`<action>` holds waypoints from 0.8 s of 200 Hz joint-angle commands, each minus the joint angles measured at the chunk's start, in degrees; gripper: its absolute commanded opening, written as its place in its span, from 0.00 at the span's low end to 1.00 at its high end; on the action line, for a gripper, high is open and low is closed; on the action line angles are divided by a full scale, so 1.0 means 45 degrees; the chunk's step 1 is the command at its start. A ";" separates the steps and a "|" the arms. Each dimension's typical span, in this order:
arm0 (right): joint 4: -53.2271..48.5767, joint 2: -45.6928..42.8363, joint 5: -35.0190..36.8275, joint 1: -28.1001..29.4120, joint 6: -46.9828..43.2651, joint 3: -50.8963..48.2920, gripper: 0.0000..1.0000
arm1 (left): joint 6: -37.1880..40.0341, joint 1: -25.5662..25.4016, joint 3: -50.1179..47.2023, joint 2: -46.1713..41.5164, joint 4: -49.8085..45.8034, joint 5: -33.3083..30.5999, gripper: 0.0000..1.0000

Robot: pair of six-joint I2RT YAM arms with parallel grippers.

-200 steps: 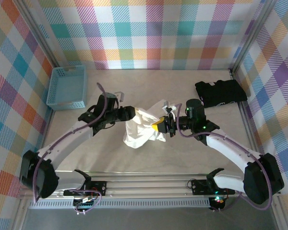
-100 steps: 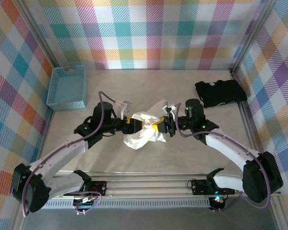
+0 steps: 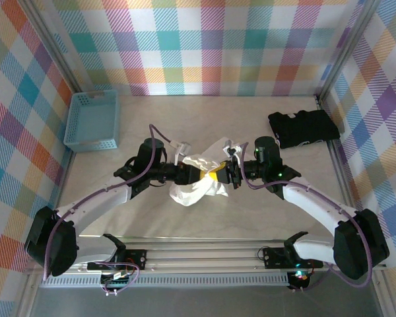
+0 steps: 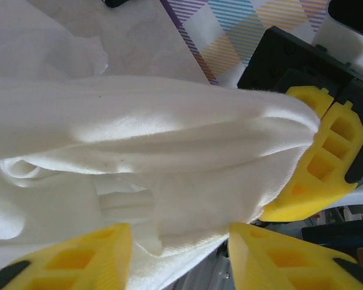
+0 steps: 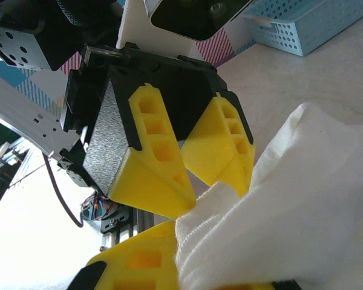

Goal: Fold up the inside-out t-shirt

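White shirt (image 3: 193, 191) is seen bunched at mid tabletop (image 3: 185, 125), btwn two arms; one end is pinched in right tool (image 3: 218, 174), jaws clamped on cloth; left tool (image 4: 181, 257) is set just beside it, jaws apart around a fold; basket (image 3: 91, 120) & black garment (image 3: 303, 129) lie well apart.

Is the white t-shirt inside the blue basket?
No, the t-shirt is bunched well to the right of the blue basket, not touching it.
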 commanded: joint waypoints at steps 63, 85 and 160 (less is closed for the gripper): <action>-0.0260 -0.0354 0.0317 -0.0066 -0.0238 0.0295 0.00 | 0.0194 -0.0097 0.0590 -0.0043 0.0433 0.0074 0.04; -0.2995 -0.0367 0.3977 -0.0076 -0.0446 0.1266 0.16 | 0.0073 -0.0181 0.0814 -0.0841 0.0201 -0.0542 0.00; -0.5678 -0.3403 0.7720 0.0083 -0.1323 0.1642 0.51 | 0.0867 -0.4092 0.3494 -0.2377 -0.2364 -0.8095 0.00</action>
